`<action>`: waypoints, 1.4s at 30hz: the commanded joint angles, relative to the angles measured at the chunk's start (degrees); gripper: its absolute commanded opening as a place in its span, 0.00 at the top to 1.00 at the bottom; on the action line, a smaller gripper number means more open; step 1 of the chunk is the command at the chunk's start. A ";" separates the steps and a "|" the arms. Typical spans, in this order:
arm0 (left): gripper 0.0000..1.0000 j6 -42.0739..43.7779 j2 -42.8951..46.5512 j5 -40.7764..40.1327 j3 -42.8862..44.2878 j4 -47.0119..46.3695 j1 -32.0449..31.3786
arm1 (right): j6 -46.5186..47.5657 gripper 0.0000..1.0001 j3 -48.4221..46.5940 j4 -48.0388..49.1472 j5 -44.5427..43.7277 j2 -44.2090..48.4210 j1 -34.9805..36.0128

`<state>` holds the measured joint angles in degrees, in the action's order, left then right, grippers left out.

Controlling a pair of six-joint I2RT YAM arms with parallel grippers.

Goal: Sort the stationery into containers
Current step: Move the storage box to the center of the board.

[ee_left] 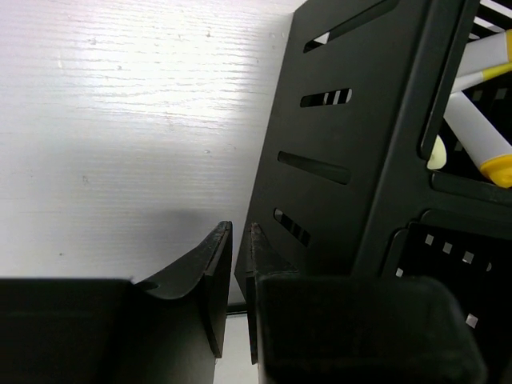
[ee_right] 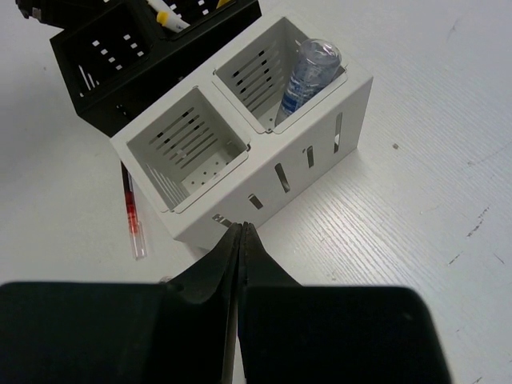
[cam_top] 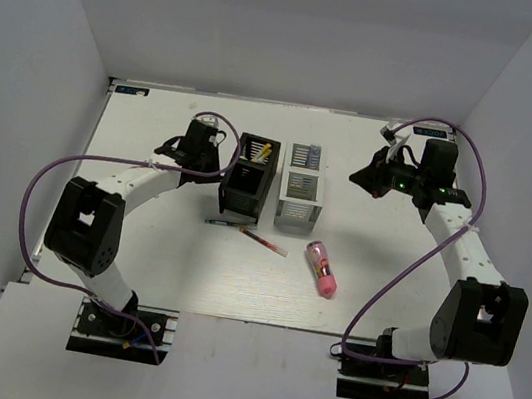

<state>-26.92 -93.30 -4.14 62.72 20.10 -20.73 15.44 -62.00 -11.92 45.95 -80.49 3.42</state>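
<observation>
Pink tube [cam_top: 321, 269] is the loose item closest to the right gripper [cam_top: 368, 179]. In the top view it lies on the table below and a bit left of those fingers, lower right of the white bins [cam_top: 300, 205], long axis running upper left to lower right. Right fingers are pressed together, holding nothing. Dark pen [cam_top: 229, 222] lies left-right just below the black bins [cam_top: 245, 191]; red pen [cam_top: 264, 243] slants down-right from it. Left gripper [ee_left: 240, 240] is nearer those, beside the black bins' left wall, jaws a hair apart, empty. Yellow-tipped sticks [cam_top: 261, 150] sit in the upper black bin, clear blue-marked tube [ee_right: 308, 68] in the upper white one. My guess: right arm takes the pink tube.
</observation>
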 commanded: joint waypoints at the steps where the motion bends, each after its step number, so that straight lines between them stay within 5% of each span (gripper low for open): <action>1: 0.75 0.46 1.10 3.87 1.79 -0.84 -0.27 | -0.24 1.00 0.65 0.76 2.03 -0.37 -0.34; 42: 0.77 -0.07 -8.39 12.23 8.20 -3.49 -0.80 | 1.08 1.00 0.83 -0.56 4.67 -2.04 -1.75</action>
<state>-26.81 -101.38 6.09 68.31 17.93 -20.86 15.66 -61.25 -12.36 48.84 -82.24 2.13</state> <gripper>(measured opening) 0.237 0.005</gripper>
